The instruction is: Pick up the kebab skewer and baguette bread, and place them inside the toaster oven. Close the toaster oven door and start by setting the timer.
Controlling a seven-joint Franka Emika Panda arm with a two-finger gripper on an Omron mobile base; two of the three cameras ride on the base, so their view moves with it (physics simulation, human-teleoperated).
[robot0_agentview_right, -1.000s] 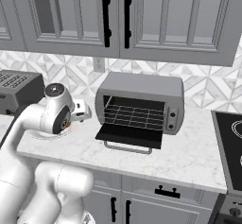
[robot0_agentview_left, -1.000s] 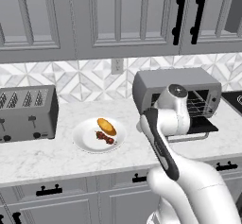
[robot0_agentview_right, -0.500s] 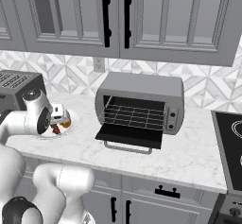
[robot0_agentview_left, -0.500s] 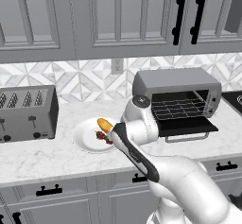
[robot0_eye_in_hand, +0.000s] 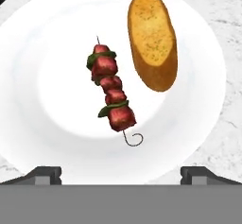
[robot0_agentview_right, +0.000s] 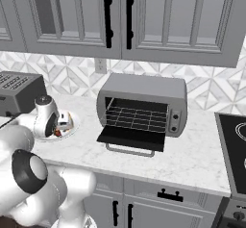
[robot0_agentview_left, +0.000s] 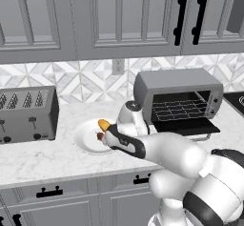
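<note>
Hand view, one kebab skewer (robot0_eye_in_hand: 110,93), one baguette bread (robot0_eye_in_hand: 152,39)

We see the kebab skewer (robot0_eye_in_hand: 111,95), red-brown chunks with green bits on a thin stick, lying flat on a white plate (robot0_eye_in_hand: 42,124) just beside the golden oval baguette bread (robot0_eye_in_hand: 152,41), not touching. The toaster oven (robot0_agentview_right: 144,107) stands at the table's back, its door (robot0_agentview_right: 130,138) dropped open, rack bare.
</note>
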